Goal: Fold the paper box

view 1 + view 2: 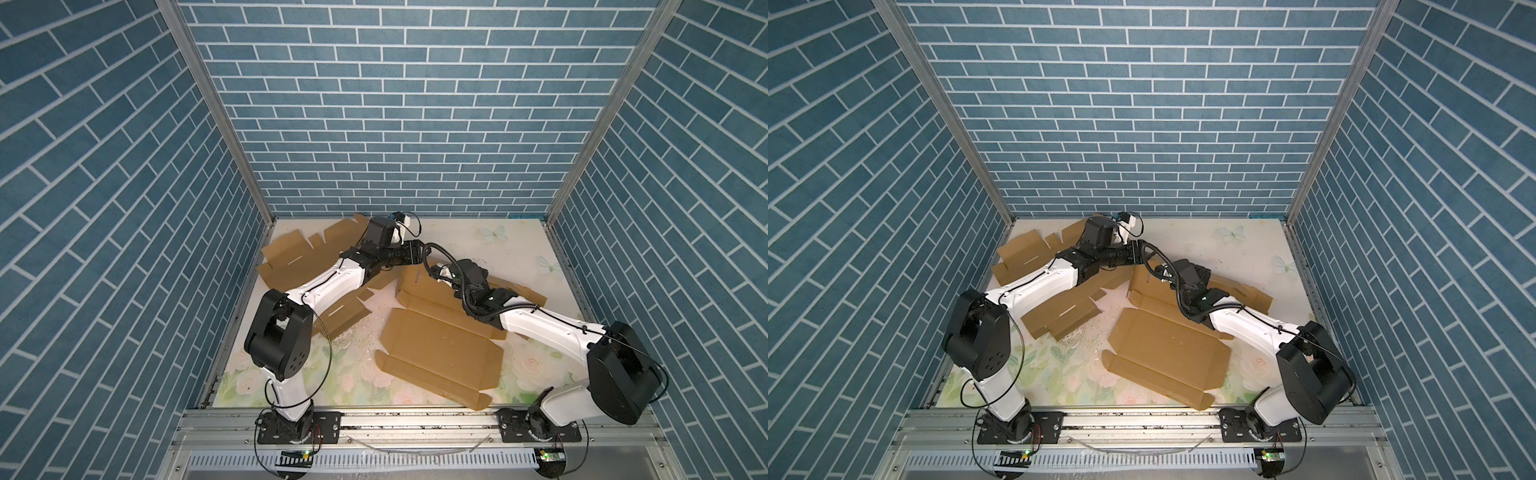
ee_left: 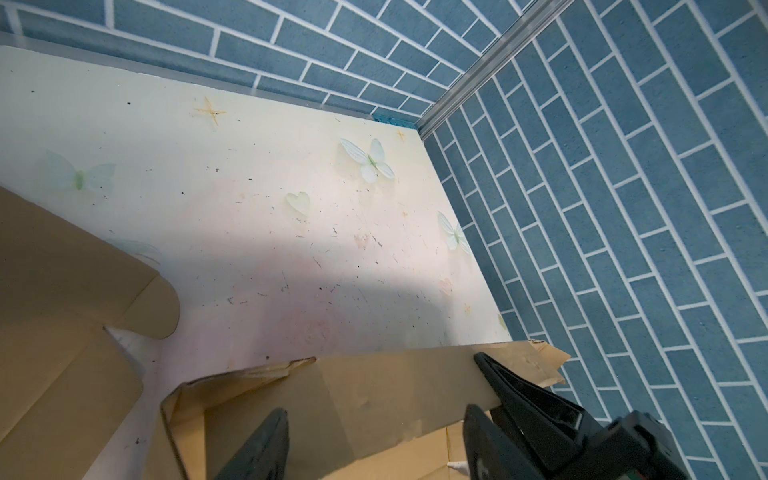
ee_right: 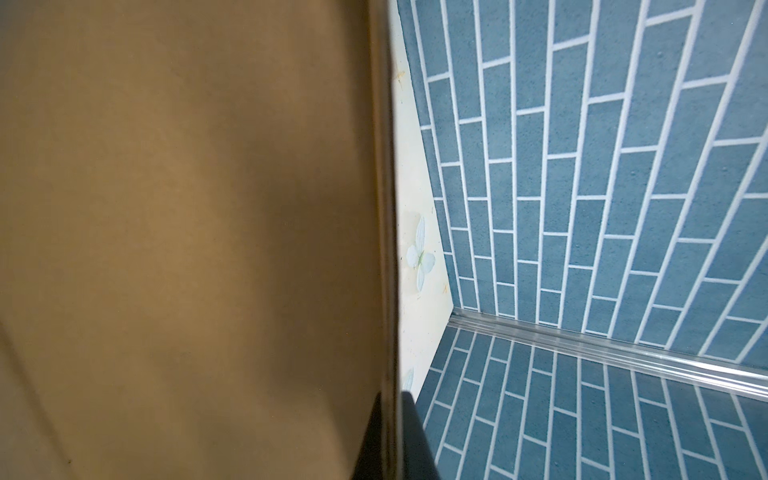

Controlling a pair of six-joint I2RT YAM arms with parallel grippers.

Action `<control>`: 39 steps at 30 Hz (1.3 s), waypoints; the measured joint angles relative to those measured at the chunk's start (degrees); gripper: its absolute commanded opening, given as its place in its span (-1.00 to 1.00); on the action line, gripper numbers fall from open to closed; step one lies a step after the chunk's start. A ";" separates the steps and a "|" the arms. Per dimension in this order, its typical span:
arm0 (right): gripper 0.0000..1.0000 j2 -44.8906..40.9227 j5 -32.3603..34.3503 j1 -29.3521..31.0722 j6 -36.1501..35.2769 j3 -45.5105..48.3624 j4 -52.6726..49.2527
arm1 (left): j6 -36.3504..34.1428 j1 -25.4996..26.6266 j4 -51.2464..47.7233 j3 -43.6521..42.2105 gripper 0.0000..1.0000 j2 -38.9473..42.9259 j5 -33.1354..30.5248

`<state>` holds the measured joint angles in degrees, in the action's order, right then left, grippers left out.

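Pinching the raised box flap [image 3: 187, 208] tight in the right gripper [image 3: 392, 419]; centring the left gripper [image 2: 374, 432], fingers spread, over its upper edge.

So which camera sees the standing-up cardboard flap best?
The left wrist view: the raised flap shows most of its length. The right wrist view is too close, only brown face and edge between fingers of the right gripper. In both top views it is small, partly hidden.
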<state>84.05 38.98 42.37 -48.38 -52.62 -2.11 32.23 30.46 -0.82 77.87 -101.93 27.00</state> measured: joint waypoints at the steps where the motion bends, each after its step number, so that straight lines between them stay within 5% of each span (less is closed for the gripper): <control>1: -1.00 0.00 0.00 0.00 0.02 0.00 0.04 | 0.00 0.04 -0.07 0.00 0.31 -0.13 0.11; 13: -1.00 -0.50 0.37 0.11 0.46 1.29 1.55 | 2.73 3.19 3.23 -4.83 0.27 -0.28 1.38; 24: -1.00 -0.50 1.33 0.50 -0.37 5.31 7.80 | 2.91 0.00 4.07 -8.70 0.29 4.17 2.51; 33: -1.00 -0.98 2.25 0.50 -4.20 6.40 13.14 | -0.68 -3.54 1.99 -22.27 0.33 21.20 3.15; 39: -1.00 -1.25 2.32 0.50 -5.16 6.43 14.75 | 0.59 -2.71 5.49 -38.23 0.45 21.33 1.11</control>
<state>82.81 41.30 42.87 -53.54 -46.19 12.64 32.82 27.75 4.67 39.64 -80.60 28.12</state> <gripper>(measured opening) 0.053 0.708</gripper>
